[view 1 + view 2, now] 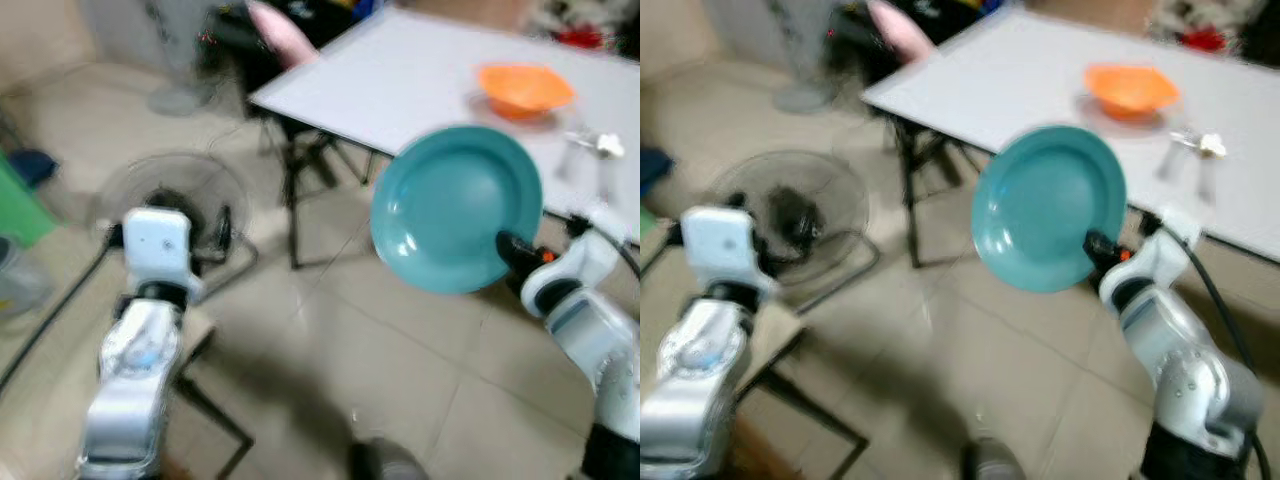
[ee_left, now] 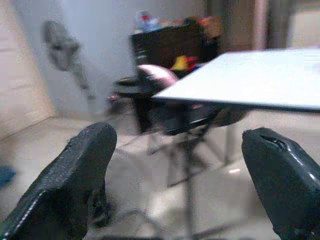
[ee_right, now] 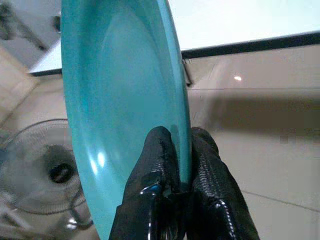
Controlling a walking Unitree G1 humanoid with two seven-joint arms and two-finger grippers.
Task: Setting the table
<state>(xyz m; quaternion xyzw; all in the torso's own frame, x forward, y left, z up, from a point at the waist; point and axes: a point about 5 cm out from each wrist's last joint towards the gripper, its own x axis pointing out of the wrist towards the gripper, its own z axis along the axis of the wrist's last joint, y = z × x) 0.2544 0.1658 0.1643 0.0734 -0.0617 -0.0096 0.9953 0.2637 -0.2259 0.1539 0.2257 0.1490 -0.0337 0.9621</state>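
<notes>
Between right claw [image 3: 181, 150] fingers, one plate [image 3: 120, 100]

Pale tiled floor [image 1: 400, 330] underfoot, glossy with light. A white folding table [image 1: 400, 70] on dark legs ahead, a floor fan [image 1: 170, 200] lying down beside it, dark cabinet [image 2: 170, 45] behind.

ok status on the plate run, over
Right gripper shut on teal plate rim, plate on edge, short of white table. Left gripper open, empty. Orange bowl already on table.
</notes>
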